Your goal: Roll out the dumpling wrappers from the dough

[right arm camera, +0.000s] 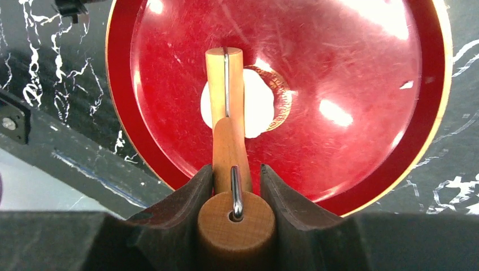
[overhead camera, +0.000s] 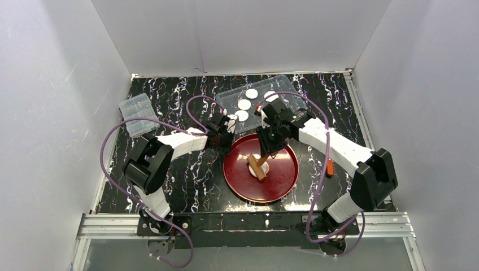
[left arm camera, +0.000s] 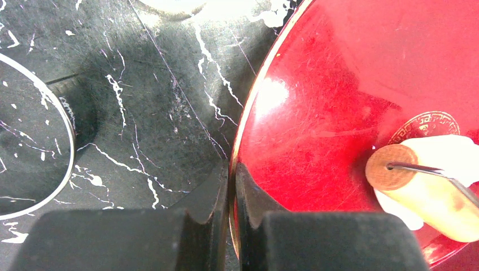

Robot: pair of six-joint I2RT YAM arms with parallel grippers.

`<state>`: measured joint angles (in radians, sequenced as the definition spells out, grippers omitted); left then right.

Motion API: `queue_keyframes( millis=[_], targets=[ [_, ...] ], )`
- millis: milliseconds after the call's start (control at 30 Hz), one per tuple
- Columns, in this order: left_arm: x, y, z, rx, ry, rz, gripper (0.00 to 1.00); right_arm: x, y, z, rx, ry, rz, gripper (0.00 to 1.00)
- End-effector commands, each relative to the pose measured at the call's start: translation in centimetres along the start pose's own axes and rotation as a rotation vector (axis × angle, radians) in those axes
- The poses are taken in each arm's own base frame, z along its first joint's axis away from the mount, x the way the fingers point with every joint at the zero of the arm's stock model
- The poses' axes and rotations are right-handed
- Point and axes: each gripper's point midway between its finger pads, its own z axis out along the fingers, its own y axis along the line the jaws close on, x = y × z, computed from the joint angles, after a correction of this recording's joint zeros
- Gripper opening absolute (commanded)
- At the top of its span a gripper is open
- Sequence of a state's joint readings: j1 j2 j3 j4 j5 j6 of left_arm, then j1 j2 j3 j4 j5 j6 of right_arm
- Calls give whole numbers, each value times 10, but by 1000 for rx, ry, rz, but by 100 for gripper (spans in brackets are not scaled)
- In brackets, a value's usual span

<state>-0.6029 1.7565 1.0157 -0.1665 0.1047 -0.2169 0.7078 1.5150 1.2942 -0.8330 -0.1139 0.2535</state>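
On the plate (right arm camera: 432,84), roller (right arm camera: 226,147) over dough (right arm camera: 258,107)

Glossy red plate (right arm camera: 350,68) w/ wood roller (right arm camera: 231,152)

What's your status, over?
Left gripper shut on plate rim. Right gripper shut on roller, roller on dough. Nothing blocking.

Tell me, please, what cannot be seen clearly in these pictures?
- Dough: right wrist view, its middle is hidden under the roller.
- Wrappers: top view, the right arm covers part of their tray, so the count is unsure.
- Orange thing beside the right arm: top view, too small to name.
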Motion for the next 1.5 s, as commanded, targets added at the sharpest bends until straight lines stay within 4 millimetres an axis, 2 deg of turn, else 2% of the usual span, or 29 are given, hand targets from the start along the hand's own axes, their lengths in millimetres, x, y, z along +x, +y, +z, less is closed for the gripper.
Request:
queue_keyframes(
  millis=[0,133,300,400,533,933,1133,1467],
  targets=[
    [24,17,0,-76,77,14,0,1,-17,15,64,3,-19,1],
    [24,16,0,-75,79,15,0,6,-29,25,115,35,-24,1],
    [23,16,0,-76,74,15,0,25,-72,27,344,110,-35,1],
    [23,17,0,-76,75,15,0,39,-86,27,412,158,-44,1],
    [23,17,-1,-77,75,15,0,47,-100,27,469,178,-56,1],
    [22,17,-2,-80,70,18,0,36,-117,11,530,162,-56,1],
    [23,17,-1,-79,72,18,0,33,-118,2,524,134,-42,1],
    [22,17,-2,-79,69,19,0,43,-132,9,545,165,-31,1]
  ],
)
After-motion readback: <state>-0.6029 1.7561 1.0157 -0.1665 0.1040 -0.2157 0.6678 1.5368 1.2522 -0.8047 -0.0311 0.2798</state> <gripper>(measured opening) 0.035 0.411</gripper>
